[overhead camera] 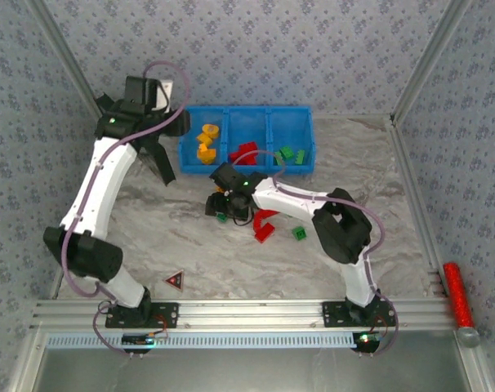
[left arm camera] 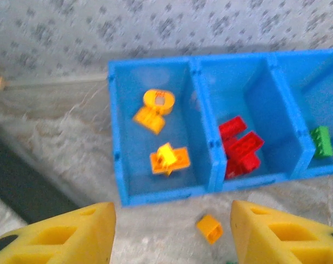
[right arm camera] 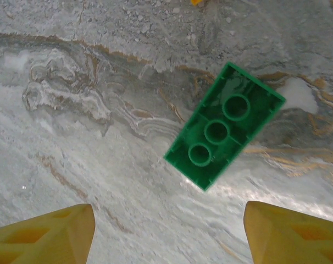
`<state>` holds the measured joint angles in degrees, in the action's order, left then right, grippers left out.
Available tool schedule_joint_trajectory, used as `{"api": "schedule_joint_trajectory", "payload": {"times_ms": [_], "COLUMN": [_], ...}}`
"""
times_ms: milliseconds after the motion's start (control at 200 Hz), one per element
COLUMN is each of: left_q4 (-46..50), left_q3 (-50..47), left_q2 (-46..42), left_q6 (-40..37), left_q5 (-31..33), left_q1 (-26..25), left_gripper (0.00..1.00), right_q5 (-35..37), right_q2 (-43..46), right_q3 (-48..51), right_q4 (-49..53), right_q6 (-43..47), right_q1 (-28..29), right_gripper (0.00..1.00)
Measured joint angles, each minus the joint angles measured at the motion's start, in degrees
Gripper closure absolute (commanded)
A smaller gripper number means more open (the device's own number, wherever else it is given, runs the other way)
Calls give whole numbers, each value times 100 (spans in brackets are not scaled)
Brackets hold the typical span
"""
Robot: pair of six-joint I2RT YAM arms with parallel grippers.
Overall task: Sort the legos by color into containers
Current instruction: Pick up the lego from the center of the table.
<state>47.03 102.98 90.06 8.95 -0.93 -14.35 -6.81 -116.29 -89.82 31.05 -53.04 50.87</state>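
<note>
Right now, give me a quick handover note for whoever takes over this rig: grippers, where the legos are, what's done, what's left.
Left gripper: open, empty, facing the blue bin.
Right gripper: open, empty, above a green brick lying hollow side up on the table.
Done: orange pieces in the bin's left compartment, red pieces in the middle, green pieces in the right.
To do: that green brick, an orange brick before the bin, loose red pieces and a second green brick.

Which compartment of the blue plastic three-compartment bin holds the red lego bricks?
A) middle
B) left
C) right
A: the red lego bricks lie in the middle compartment of the blue plastic bin, between the orange-yellow pieces and the green brick.
</note>
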Motion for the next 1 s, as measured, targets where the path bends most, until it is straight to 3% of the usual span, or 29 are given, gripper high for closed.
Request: {"api": "schedule_joint_trajectory", "payload": {"times_ms": [185, 465, 745, 999], "left_q4": [107, 232, 424, 448], "left_q3": [-839, -1394, -1665, -1838], "left_q2": [-861, -1725, -1777, -1818], "left_q6": [-7, -81, -94, -28], "left_q5": [-111, -170, -219, -289], "left_q1": [343, 424, 428, 428], "left_gripper": [40, 38, 38, 36], "right_q5": [286, 595, 706, 647], "right_q2": [-612, -938, -1062, -1021], "right_q3": [-535, -815, -909, -892], "right_q4": [474, 780, 1014, 1021], "right_q6": [-76, -76, 160, 597], "right_q1": [7, -46, -175, -190], "right_gripper": [30, 35, 65, 78]}}
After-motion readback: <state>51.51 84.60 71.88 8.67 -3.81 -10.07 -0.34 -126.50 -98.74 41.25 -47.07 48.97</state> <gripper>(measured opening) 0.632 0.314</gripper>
